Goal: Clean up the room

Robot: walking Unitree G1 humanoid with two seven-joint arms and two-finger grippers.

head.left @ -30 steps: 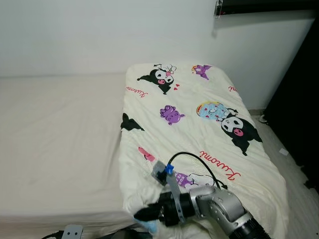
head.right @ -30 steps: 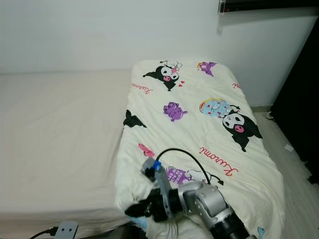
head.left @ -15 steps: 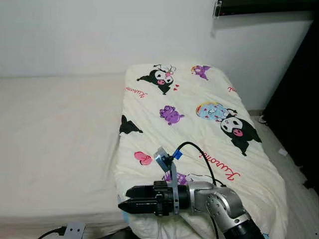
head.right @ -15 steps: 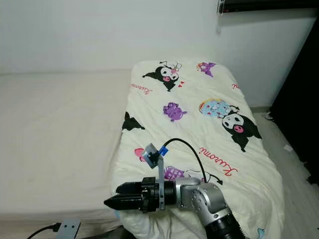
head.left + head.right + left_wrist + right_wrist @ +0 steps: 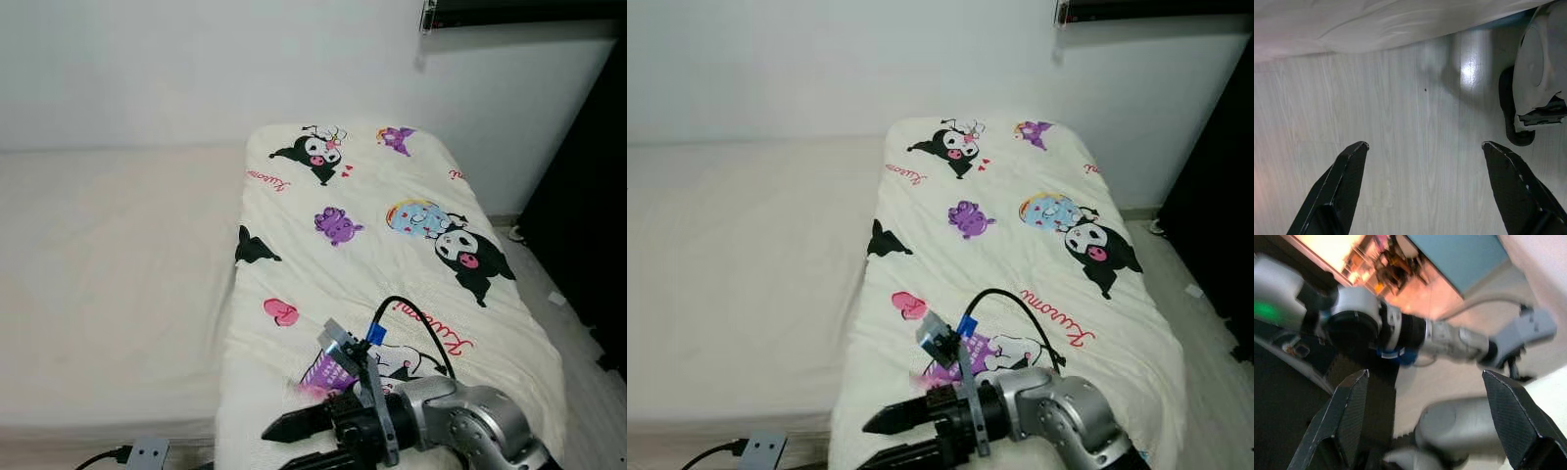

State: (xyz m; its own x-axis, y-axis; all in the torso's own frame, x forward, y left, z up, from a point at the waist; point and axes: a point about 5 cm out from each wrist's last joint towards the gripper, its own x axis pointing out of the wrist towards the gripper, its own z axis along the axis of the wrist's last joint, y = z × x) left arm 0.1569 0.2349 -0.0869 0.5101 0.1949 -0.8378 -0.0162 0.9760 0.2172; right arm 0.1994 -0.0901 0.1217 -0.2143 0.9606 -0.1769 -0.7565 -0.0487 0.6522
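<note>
A home bedroom: a bed (image 5: 108,294) with a cream mattress, a cartoon-print quilt (image 5: 392,235) spread over it, white walls (image 5: 196,69), pale wood-look floor (image 5: 1415,161).

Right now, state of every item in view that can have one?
Quilt: spread flat over the right part of the mattress, near edge draped over the side.
Mattress: bare on the left part.
Right end effector: open, holding nothing, at the quilt's near edge.
Left end effector: open, holding nothing, above the floor.

Bare mattress (image 5: 108,274) lies open beside the blanket (image 5: 392,245); wall (image 5: 196,69) blocks behind.
</note>
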